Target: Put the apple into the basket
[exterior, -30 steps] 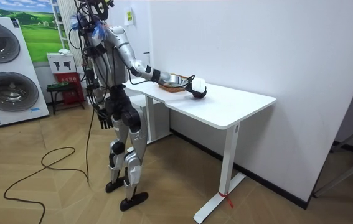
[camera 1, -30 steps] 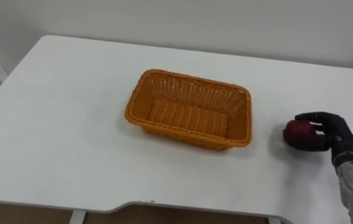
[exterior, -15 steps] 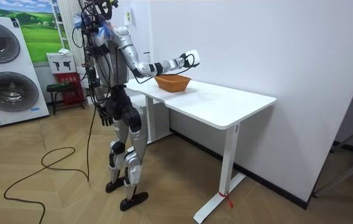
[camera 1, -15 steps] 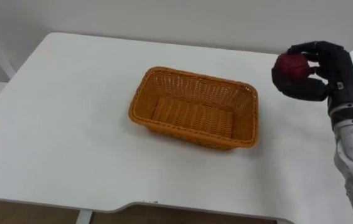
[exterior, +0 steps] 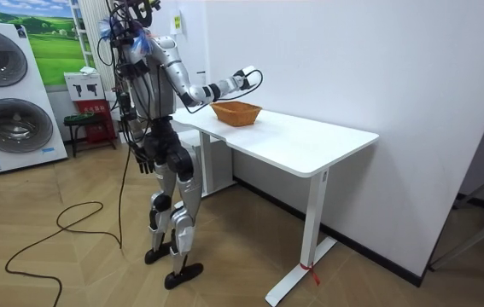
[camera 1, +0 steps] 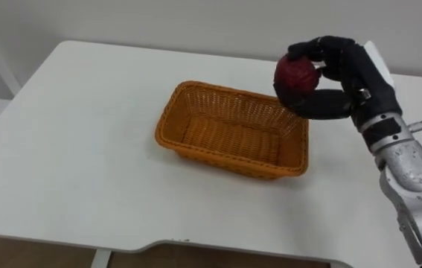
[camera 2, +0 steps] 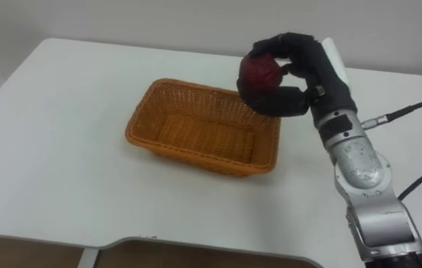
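A dark red apple [camera 1: 297,74] is up in the air, with my right hand [camera 1: 342,83] shut on it, fingers and thumb curled round it. Hand and apple hang above the far right corner of an orange wicker basket [camera 1: 225,161], which has nothing in it. The same apple [camera 2: 260,73], right hand [camera 2: 305,73] and basket [camera 2: 196,159] show in the right eye view. In the room view my right hand [exterior: 240,79] is stretched out over the basket [exterior: 236,112], and my left hand [exterior: 143,162] hangs by my hip.
The basket sits mid-way across a white table [camera 1: 69,149] against a white wall. I stand at the table's long side on the room view's left. Washing machines [exterior: 9,119] and a small stool [exterior: 84,121] stand behind me.
My right hand has lifted the apple off the table at the right and carried it up and left, to above the basket's far right corner.
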Tool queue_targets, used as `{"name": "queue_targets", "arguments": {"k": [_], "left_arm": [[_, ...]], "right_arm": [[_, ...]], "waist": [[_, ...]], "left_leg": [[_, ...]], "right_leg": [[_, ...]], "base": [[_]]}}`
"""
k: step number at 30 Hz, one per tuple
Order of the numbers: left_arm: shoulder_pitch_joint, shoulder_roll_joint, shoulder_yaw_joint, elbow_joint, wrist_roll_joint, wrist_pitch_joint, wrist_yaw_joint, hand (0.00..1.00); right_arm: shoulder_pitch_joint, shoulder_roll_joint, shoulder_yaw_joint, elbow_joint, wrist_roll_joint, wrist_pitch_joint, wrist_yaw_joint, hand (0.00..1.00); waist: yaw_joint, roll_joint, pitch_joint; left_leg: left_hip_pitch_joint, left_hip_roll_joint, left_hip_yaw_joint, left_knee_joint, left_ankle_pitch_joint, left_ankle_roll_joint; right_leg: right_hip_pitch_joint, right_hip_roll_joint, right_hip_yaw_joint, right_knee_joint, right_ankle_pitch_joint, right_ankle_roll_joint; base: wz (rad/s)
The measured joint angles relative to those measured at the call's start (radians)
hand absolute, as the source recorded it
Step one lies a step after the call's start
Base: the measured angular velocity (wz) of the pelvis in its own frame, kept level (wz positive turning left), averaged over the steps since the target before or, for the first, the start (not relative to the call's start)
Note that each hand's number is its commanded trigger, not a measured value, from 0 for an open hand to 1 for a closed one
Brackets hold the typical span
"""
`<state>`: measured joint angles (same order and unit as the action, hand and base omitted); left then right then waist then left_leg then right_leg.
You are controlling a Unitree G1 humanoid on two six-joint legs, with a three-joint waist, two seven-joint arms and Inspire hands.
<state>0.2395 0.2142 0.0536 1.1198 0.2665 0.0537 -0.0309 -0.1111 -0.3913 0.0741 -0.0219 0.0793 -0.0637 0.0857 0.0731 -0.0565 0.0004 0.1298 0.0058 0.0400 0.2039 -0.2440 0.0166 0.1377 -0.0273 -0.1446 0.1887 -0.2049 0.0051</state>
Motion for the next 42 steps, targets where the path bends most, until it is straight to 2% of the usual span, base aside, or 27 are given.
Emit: {"name": "queue_targets", "arguments": {"k": [1, 2, 3, 4, 14, 22, 33, 36, 39, 42], "left_arm": [[-0.003, 0.000, 0.000, 0.000, 0.000, 0.000, -0.001, 0.00], [-0.008, 0.000, 0.000, 0.000, 0.000, 0.000, -0.002, 0.00], [-0.010, 0.000, 0.000, 0.000, 0.000, 0.000, -0.002, 0.00], [-0.014, 0.000, 0.000, 0.000, 0.000, -0.001, -0.002, 0.00], [-0.013, 0.000, -0.001, 0.000, 0.002, -0.003, -0.004, 0.00], [-0.012, 0.000, -0.001, 0.000, 0.002, -0.003, -0.019, 0.00], [-0.008, 0.002, -0.013, 0.004, 0.000, -0.012, -0.021, 0.00], [-0.006, 0.001, -0.010, 0.005, 0.001, -0.019, -0.019, 0.00], [0.009, -0.001, 0.014, 0.003, 0.003, -0.020, -0.018, 0.00], [0.033, 0.002, 0.023, 0.004, -0.001, -0.023, 0.003, 0.00]], "right_arm": [[0.000, 0.000, 0.003, 0.000, 0.000, 0.000, 0.016, 1.00], [0.000, 0.000, 0.003, 0.000, -0.001, 0.000, 0.031, 0.94], [0.000, 0.000, 0.004, 0.000, -0.002, 0.000, 0.038, 0.51], [0.000, 0.000, 0.007, 0.000, -0.002, 0.000, 0.051, 0.00], [0.000, 0.001, 0.060, -0.002, -0.011, 0.001, 0.125, 0.00], [0.000, 0.002, 0.060, -0.005, -0.011, 0.001, 0.147, 0.00], [0.006, 0.001, 0.057, -0.024, -0.010, 0.001, 0.142, 0.00], [0.030, 0.001, 0.005, -0.052, 0.010, -0.002, 0.130, 0.00], [0.051, 0.001, -0.073, -0.078, 0.016, -0.004, 0.082, 0.00], [0.065, 0.001, -0.150, -0.075, 0.051, -0.012, -0.004, 0.00]], "waist": [[0.006, 0.000, 0.0001], [0.011, -0.001, 0.0003], [0.013, -0.001, 0.0003], [0.014, -0.001, 0.0003], [0.019, -0.004, -0.0014], [0.020, -0.007, -0.0034], [0.011, -0.016, 0.0014], [0.003, -0.022, -0.0019], [0.001, -0.021, -0.0017], [-0.021, -0.021, -0.0012]], "left_leg": [[0.000, 0.000, 0.000, 0.000, 0.000, 0.000], [-0.001, 0.000, 0.000, 0.000, 0.000, 0.000], [-0.001, 0.000, 0.000, 0.000, 0.000, 0.000], [-0.001, 0.000, 0.000, 0.000, 0.000, 0.000], [0.001, 0.000, 0.000, -0.001, 0.000, 0.000], [0.001, 0.000, 0.001, -0.001, 0.000, 0.000], [-0.002, 0.000, -0.004, 0.001, 0.000, 0.000], [-0.005, -0.002, -0.012, 0.001, 0.000, 0.000], [0.000, -0.002, -0.012, 0.001, 0.000, 0.000], [0.006, -0.001, -0.007, 0.000, 0.000, 0.000]], "right_leg": [[0.000, 0.000, 0.000, -0.001, 0.000, 0.000], [0.000, 0.000, 0.000, -0.001, 0.000, 0.000], [0.000, 0.000, 0.001, -0.002, 0.000, 0.000], [0.000, 0.000, 0.001, -0.002, 0.000, 0.000], [-0.001, 0.001, 0.005, -0.003, 0.000, 0.000], [0.000, 0.001, 0.005, -0.002, 0.000, 0.000], [0.000, 0.001, 0.002, -0.001, 0.000, 0.000], [0.003, -0.001, -0.005, -0.003, 0.001, 0.000], [0.005, -0.001, -0.001, -0.004, 0.001, 0.001], [0.007, 0.000, 0.006, -0.004, 0.001, 0.001]], "base": [[0.00], [0.00], [0.00], [0.00], [0.00], [0.00], [0.00], [0.10], [0.00], [-0.03]]}}
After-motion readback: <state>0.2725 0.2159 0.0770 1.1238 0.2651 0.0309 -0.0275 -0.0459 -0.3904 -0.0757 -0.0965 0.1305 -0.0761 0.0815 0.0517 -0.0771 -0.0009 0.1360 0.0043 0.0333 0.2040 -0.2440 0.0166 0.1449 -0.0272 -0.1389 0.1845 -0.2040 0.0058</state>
